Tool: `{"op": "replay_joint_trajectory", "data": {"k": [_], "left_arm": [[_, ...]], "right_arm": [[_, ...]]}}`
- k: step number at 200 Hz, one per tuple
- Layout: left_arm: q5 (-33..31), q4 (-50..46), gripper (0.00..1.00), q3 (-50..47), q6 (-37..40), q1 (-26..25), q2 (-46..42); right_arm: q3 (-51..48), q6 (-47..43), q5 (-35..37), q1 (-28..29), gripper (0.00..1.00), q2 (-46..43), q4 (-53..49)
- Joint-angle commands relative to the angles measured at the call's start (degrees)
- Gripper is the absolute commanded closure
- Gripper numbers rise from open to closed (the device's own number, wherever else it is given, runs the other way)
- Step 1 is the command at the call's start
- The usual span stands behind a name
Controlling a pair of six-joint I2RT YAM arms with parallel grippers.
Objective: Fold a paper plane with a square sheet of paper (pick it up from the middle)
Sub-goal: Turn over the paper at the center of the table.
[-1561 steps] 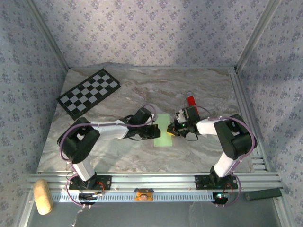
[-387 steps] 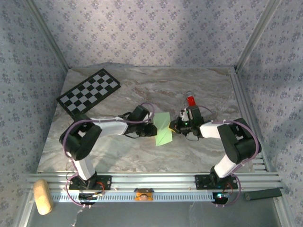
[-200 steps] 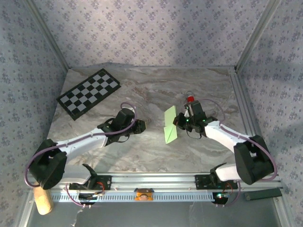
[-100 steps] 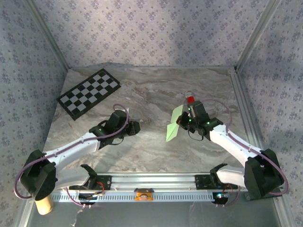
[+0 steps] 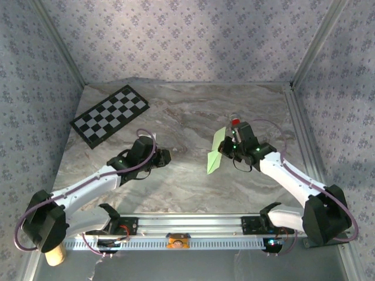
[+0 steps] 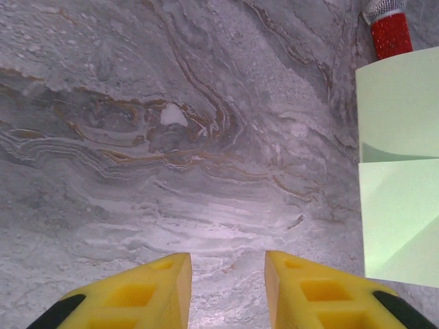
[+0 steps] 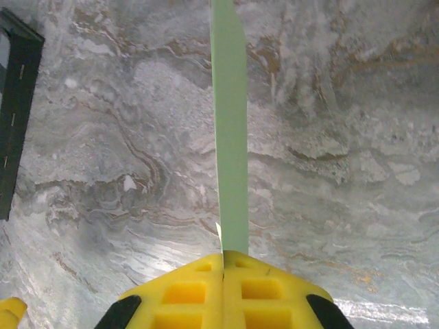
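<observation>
The right claw [image 7: 223, 256] grasps the folded green sheet of paper [image 5: 215, 154] on edge beside the red tube [image 5: 235, 123]; the released left claw [image 6: 228, 266], farther off, is drawing away from the paper's free edge.

I'm looking into a robotics lab test cell: patterned wall panels [image 5: 176, 41] box in a marble-look table [image 5: 193, 117], a black-and-white checkerboard [image 5: 110, 116] lies at ten o'clock, and a slotted aluminium rail [image 5: 193, 222] runs along six o'clock
</observation>
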Motion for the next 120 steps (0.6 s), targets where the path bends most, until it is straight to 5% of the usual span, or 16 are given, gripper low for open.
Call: {"op": "replay_joint_trajectory", "data": {"k": [1,37,65,120], "left_arm": [[-2.1,-1.3,0.66,-0.5,0.6,1.2,-2.2],[-4.3,-5.4,0.58,0.0,2.0,3.2,-5.0],[-3.4,-4.1,0.42,-1.5,3.4,5.5,-6.8],[8.3,-3.8,0.38,-2.4,3.5,17.7,-5.2]], "right_arm": [[4.4,-6.6,4.4,1.8,0.97,0.8,-5.4],[10.9,-11.3,18.6,8.5,0.97,2.1,-14.9],[15.0,-12.7,23.0,12.1,0.97,5.2,-23.4],[29.1,-8.5,38.7,20.2,0.98,18.1,-41.0]]}}
